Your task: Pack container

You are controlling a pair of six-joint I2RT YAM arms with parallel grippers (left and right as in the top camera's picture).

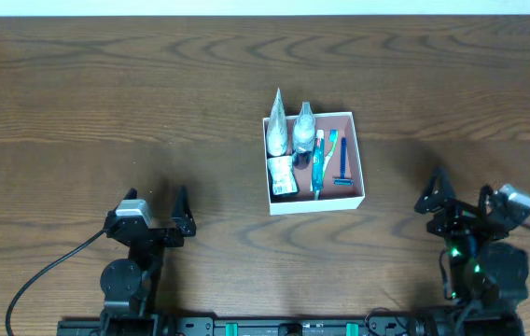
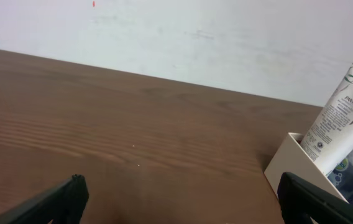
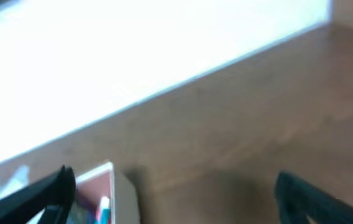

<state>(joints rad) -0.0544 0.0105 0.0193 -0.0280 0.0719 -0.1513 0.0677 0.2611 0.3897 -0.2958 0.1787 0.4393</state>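
Both claws wide open, empty: left claw (image 1: 156,207), right claw (image 1: 459,194). Container (image 1: 319,203) mid-desk (image 1: 78,112), fwd-left of right claw, fwd-right of left claw; right arm nearer. Toiletries (image 1: 295,154) inside lie near-to-far. No loose items seen.

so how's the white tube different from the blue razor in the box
The white tube is bulky and pale, while the blue razor is thin and dark. The tube leans in the far left corner of the container with its tip poking past the rim. The razor lies flat on the pink floor, wholly inside. Both are already in the container.
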